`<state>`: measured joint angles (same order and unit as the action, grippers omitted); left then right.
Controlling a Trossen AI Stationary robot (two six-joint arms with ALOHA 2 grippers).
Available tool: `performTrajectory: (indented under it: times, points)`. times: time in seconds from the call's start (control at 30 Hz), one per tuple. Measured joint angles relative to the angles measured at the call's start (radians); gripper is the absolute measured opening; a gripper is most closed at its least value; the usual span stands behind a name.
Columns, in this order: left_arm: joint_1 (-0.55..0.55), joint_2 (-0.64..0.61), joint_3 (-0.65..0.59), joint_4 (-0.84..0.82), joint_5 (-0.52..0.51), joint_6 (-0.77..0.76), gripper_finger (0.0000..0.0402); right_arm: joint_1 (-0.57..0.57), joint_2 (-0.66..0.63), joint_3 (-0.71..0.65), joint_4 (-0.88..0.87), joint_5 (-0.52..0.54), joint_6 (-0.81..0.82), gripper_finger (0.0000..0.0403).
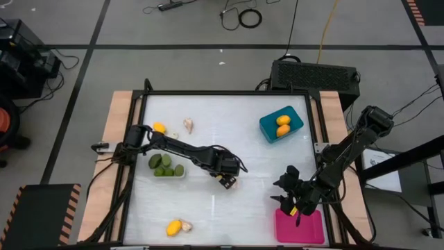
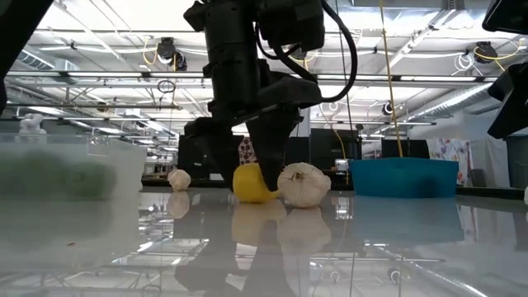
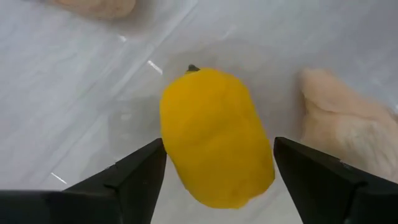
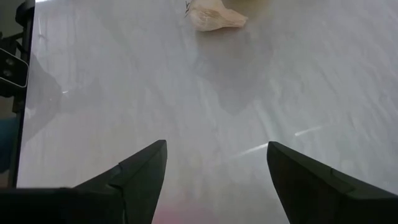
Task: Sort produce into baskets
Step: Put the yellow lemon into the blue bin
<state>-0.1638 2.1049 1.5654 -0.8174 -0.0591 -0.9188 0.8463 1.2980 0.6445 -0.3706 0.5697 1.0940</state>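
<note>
1. Left hand (image 1: 228, 182) low at mid-surface (image 1: 208, 146), fingers (image 3: 134, 177) spread, released, straddling a yellow-orange piece (image 3: 214, 137); nothing grasped yet.
2. Garlic bulb (image 3: 348, 124) just beside that piece, near one finger; best to close squarely on the yellow flanks and lift straight up, so as not to nudge the bulb.
3. Right hand (image 1: 288, 198) hovering released beside the pink basket (image 1: 300, 228), apparently empty.
4. Teal basket (image 1: 282, 123), already holding yellow-orange pieces, far right of the surface; clear basket (image 1: 166, 169) with green pieces to the left.
5. Open room between left hand and teal basket; raised frame edge close behind the basket, so worth approaching from above.
</note>
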Motion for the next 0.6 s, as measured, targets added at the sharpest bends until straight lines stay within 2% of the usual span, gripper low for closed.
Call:
performTrajectory:
  times: [0.37,0.6]
  points:
    - [0.0,0.001,0.0,-0.001,-0.024,0.007,0.024,0.0,0.0,0.0,0.004,0.0,0.044,0.027]
    - [0.0,0.001,0.0,0.018,-0.05,0.055,0.023,0.0,0.0,0.0,0.001,-0.019,0.013,0.027]
